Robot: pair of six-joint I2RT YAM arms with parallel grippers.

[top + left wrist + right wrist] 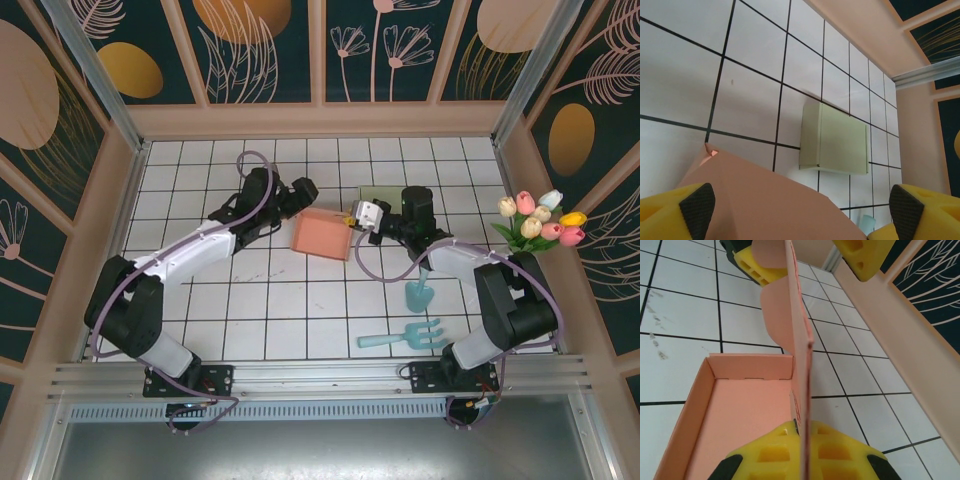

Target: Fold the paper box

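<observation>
The salmon-pink paper box (322, 236) sits mid-table on the white tiled table (200, 300), its tray open. The right gripper (799, 452) pinches the box's upright lid panel (800, 335) by its edge, probably to steady it for folding. The left gripper (800, 205) hovers over the far end with its fingers (696, 206) spread wide, apparently ready to catch that panel.

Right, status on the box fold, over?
Left pincer open, straddling lid edge. Right pincer shut on upright lid. Pink box tray open. Green box behind, apart.

Tiled table (200, 300) holds pink box (322, 234), rake (405, 335), trowel (419, 292).
</observation>
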